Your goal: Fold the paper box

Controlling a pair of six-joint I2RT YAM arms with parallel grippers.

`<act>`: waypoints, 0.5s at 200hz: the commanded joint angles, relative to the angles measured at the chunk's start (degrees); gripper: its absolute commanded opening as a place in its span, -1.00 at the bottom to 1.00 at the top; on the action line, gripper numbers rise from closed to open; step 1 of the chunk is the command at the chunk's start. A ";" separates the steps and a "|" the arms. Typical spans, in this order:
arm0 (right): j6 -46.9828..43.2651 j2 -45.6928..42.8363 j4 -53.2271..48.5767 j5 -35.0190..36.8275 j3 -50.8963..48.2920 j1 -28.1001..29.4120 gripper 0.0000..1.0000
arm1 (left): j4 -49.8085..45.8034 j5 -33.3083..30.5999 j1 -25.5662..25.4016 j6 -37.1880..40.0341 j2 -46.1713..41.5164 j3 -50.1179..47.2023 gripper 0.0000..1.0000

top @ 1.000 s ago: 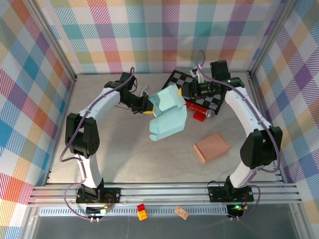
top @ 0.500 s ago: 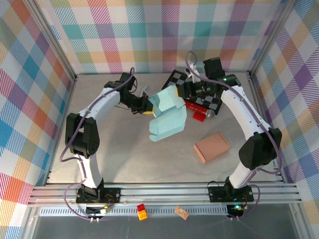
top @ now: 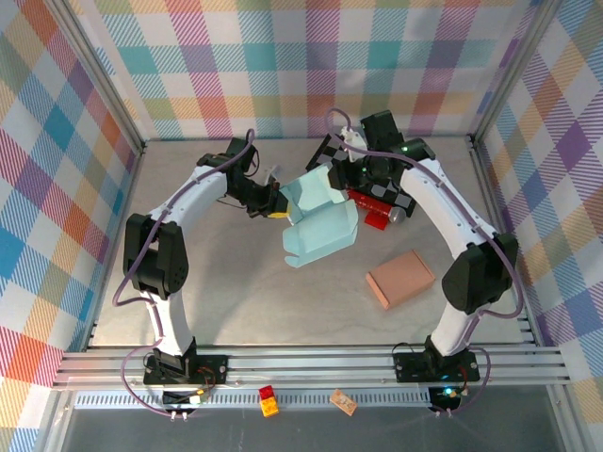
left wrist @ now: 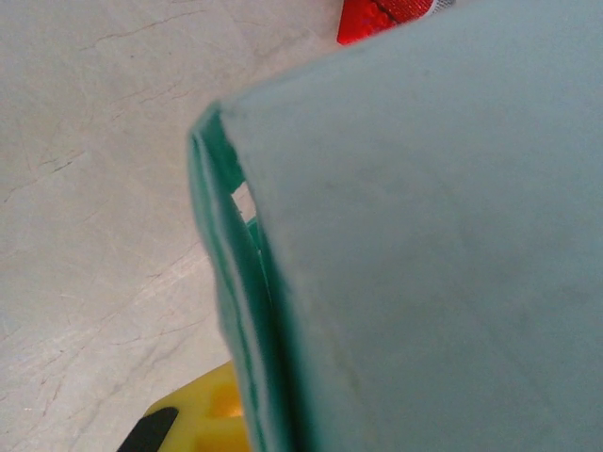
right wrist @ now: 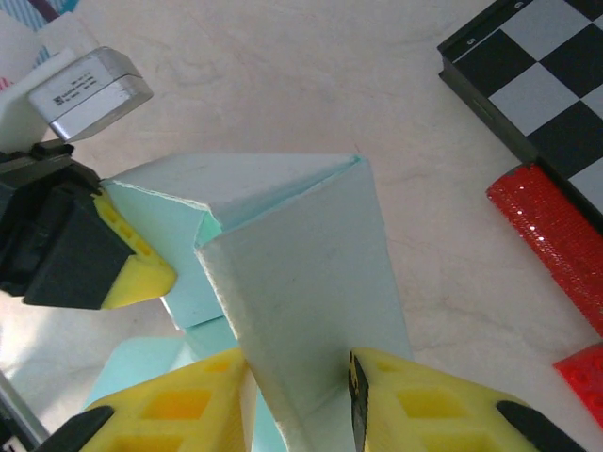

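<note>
Well, paper box [top: 320,231] — long axis diag, near-left to far-right.

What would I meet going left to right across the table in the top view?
left pincer → paper box → tan box

Matt teal paper box [top: 320,226]; pale smooth marbled table [top: 236,292]; glittery rough red cylinder [right wrist: 546,240]; matt brown carton [top: 400,279].
</note>
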 commanded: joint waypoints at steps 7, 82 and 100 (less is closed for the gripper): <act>-0.81 2.56 -2.91 7.15 2.62 1.74 -0.35 | -0.72 2.30 -0.41 1.11 -1.21 1.65 -1.00; 3.19 8.71 -8.54 26.14 9.12 8.23 -0.83 | -1.24 1.96 -0.68 1.31 -0.80 2.04 -1.00; 4.48 10.37 -10.63 31.94 11.36 9.97 -1.00 | -1.26 1.79 -0.77 1.31 -0.66 2.09 -1.00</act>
